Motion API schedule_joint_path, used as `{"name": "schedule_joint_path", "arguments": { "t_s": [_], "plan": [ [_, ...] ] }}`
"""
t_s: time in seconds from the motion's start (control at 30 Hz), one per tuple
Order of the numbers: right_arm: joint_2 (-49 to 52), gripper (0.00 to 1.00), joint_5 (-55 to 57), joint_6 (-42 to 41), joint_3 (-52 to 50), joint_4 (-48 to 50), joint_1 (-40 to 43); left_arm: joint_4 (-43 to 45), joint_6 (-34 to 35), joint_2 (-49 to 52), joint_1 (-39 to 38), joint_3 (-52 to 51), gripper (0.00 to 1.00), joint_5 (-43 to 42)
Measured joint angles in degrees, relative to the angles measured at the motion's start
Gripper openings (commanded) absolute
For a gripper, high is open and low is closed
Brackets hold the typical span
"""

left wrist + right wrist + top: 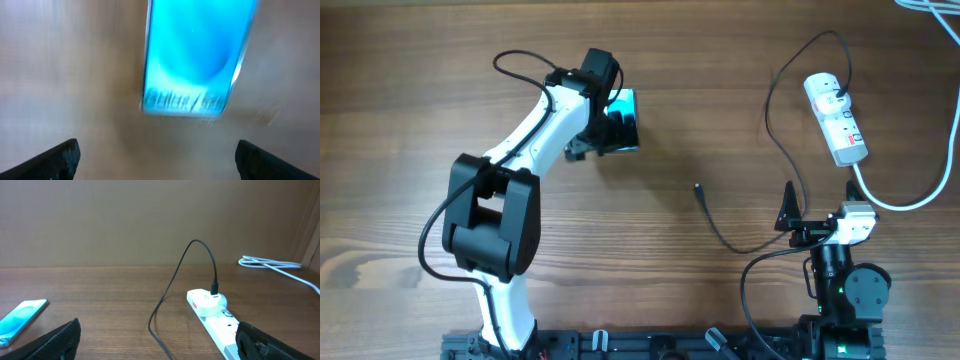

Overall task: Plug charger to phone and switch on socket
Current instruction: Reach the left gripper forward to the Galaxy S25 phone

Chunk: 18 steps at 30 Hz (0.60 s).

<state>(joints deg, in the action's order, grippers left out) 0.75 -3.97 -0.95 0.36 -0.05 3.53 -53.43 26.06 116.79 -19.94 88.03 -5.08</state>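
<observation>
The phone, teal screen up, lies on the wood at the upper left. My left gripper hovers just short of its near end, open. In the left wrist view the blurred phone sits ahead of the wide-apart fingertips, not between them. The charger's white plug is seated in the socket at the upper right. Its black cable loops down to a loose connector tip mid-table. My right gripper stands open and empty near the cable, below the socket.
The socket's thick white cord curves off to the right edge and shows again as a cord in the right wrist view. The left arm spans the left half of the table. A rail runs along the front edge.
</observation>
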Motion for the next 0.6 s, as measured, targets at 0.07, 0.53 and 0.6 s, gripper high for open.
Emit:
{"name": "schedule_joint_path", "arguments": {
  "t_s": [0.07,0.53,0.6],
  "plan": [
    [0.0,1.00,0.0,0.0,0.0,0.0,0.0,4.7,0.0,0.0,-0.2,0.0,1.00,1.9],
    [0.0,1.00,0.0,0.0,0.0,0.0,0.0,28.2,0.0,1.1,-0.6,-9.2,1.00,5.7],
    [0.0,1.00,0.0,0.0,0.0,0.0,0.0,28.5,0.0,1.8,-0.6,-9.4,1.00,5.9]
  ]
}}
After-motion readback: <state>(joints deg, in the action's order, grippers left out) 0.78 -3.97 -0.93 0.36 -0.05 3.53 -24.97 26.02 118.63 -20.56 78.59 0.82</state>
